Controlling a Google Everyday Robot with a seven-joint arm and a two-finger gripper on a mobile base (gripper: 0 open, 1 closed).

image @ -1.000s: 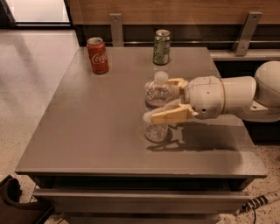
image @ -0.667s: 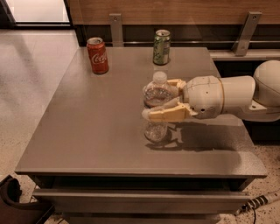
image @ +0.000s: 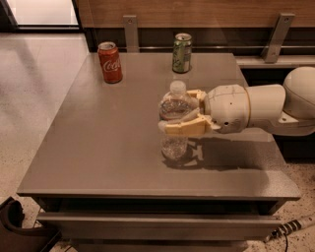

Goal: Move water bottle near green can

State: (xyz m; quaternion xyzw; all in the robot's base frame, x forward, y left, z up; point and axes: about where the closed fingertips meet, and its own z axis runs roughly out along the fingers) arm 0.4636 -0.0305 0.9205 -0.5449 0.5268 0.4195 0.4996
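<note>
The hand (image: 176, 112) clasps the clear ribbed water bottle (image: 173, 144), upright, apart from the slim green can (image: 181, 53).

Light: dim, warm, overhead. Gripper (image: 178, 113) clamped round water bottle (image: 173, 145) over tabletop (image: 98, 147) centre; shadow thrown rightward. Bright glare noted on floor (image: 44, 12), upper left.

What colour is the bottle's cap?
White cap, camera view; the gripper, centre frame, grips the water bottle.
</note>
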